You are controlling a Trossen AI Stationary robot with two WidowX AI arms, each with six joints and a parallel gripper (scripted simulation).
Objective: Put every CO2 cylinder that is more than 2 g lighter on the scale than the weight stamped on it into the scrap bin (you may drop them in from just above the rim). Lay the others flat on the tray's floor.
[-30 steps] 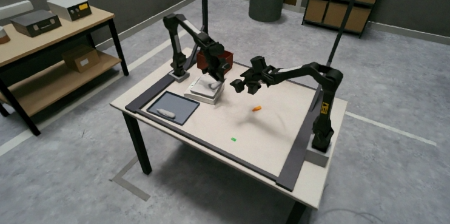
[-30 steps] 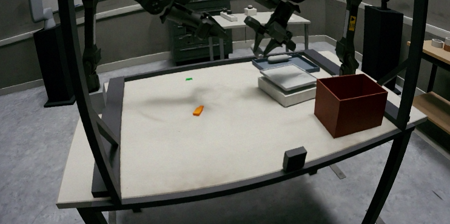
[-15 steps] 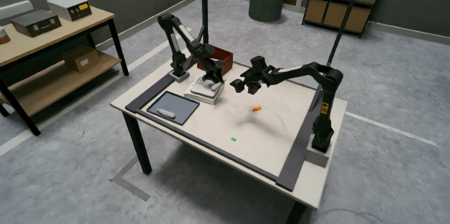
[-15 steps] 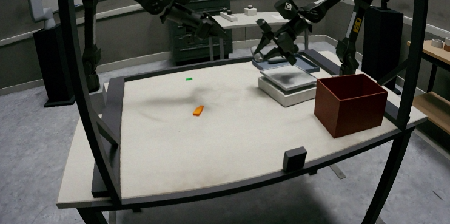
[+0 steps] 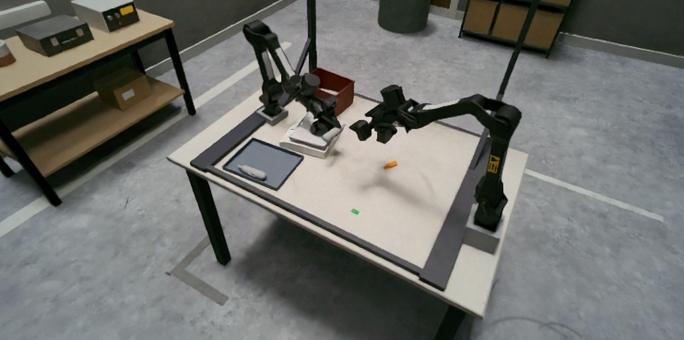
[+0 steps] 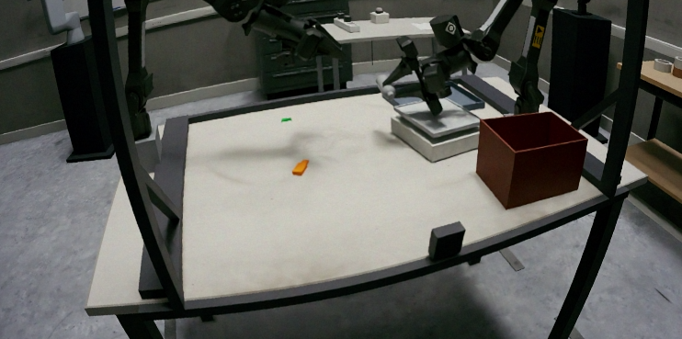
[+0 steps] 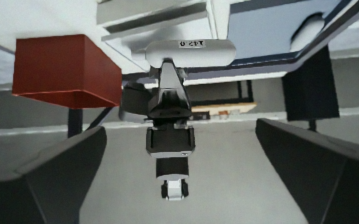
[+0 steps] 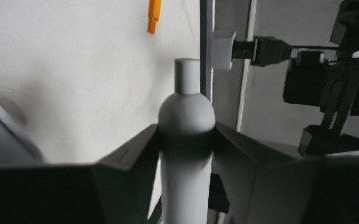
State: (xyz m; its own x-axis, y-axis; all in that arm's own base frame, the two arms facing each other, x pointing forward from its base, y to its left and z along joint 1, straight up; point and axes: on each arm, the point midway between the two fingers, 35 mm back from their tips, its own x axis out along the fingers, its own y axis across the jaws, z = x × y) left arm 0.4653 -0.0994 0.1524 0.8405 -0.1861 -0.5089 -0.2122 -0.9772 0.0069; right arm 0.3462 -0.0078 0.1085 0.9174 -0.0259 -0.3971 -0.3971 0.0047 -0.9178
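Two CO2 cylinders identifiable: one in tray, one gripped.
Top view, left to right: one tray (image 5: 290, 172) (image 6: 477, 104) (image 7: 261, 32), one cylinder (image 5: 252, 172) (image 7: 307, 34) lying inside; one scale (image 5: 306, 148) (image 6: 429, 145) (image 7: 131, 10); right gripper (image 5: 331, 130) (image 6: 389, 83) (image 7: 167, 62) (image 8: 187, 132) clamped on held cylinder (image 5: 331, 134) (image 6: 387, 92) (image 7: 201, 52) (image 8: 187, 112) near scale's edge; one scrap bin (image 5: 344, 98) (image 6: 529, 169) (image 7: 66, 70); left gripper (image 5: 371, 133) (image 6: 324, 50) (image 7: 182, 127) spread, nothing held.
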